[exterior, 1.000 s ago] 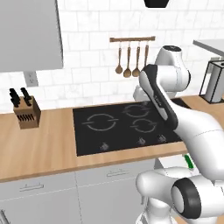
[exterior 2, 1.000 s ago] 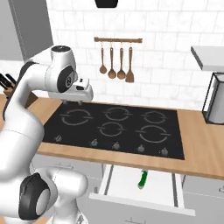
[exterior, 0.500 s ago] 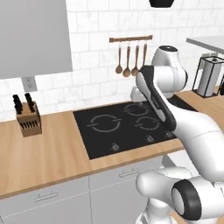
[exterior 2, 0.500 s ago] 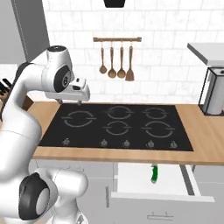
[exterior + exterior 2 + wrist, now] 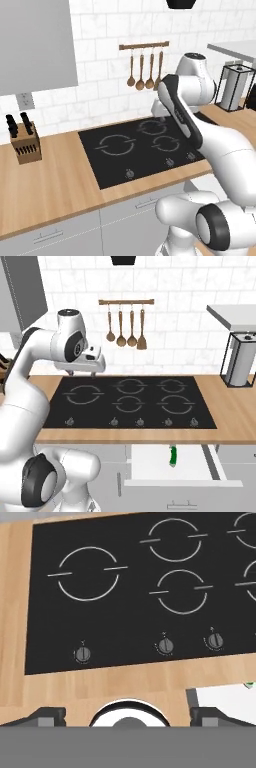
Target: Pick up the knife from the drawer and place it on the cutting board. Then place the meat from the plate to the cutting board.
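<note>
While the white drawer (image 5: 170, 466) stands pulled out below the front edge of the light wooden counter (image 5: 235, 416), the small knife with the bright green handle (image 5: 173, 455) lies inside it, near the drawer's back edge, untouched. So the first step is in hand: the pick from the drawer, not yet begun. Up above, the white arm's two-finger gripper (image 5: 128, 716) hangs over the front strip of the counter, dark finger tips (image 5: 47, 714) spread wide apart, nothing between them. Looking down from the hand, a corner of the drawer and a speck of green (image 5: 248, 685) sit at the right edge. Beyond that lies the black glass cooktop (image 5: 130, 400) with its row of knobs, and at the wall a wooden rail of hanging spoons (image 5: 126, 323). By this reading, the next move calls for swinging the hand out past the counter's front edge, lowering into the drawer, and lining the open fingers across that green handle.
</note>
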Available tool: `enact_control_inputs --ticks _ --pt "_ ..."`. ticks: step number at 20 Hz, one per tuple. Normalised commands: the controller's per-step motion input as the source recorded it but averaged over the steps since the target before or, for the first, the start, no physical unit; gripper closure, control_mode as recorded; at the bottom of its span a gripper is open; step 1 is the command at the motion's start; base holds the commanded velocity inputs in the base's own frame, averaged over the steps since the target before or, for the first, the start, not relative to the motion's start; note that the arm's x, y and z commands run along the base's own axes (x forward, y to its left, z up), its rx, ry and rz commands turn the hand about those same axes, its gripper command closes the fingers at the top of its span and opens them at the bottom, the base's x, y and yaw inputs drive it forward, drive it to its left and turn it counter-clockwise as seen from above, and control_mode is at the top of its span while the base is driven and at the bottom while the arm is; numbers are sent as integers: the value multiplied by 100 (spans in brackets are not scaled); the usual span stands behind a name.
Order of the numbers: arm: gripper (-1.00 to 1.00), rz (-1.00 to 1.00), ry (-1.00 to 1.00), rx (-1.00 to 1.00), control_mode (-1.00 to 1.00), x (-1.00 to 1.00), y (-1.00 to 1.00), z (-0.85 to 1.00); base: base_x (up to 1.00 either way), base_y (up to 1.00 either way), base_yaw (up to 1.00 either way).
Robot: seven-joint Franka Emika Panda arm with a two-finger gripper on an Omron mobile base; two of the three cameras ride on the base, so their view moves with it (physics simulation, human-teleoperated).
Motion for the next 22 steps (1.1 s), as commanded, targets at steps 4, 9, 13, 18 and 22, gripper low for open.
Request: enact_control_inputs --ticks 4,9,13,18,22 --pt "-100 0 0 13 -100 -90 -84 -46 0 0 0" --pt "-100 0 -7 25 -100 -100 -100 -30 0 0 0" --pt "-100 -1 -4 22 -100 -87 -100 -39 0 0 0" --pt "-100 -6 5 4 -100 -40 -90 -63 0 0 0" --pt "-100 0 15 1 -100 31 -70 -57 0 0 0"
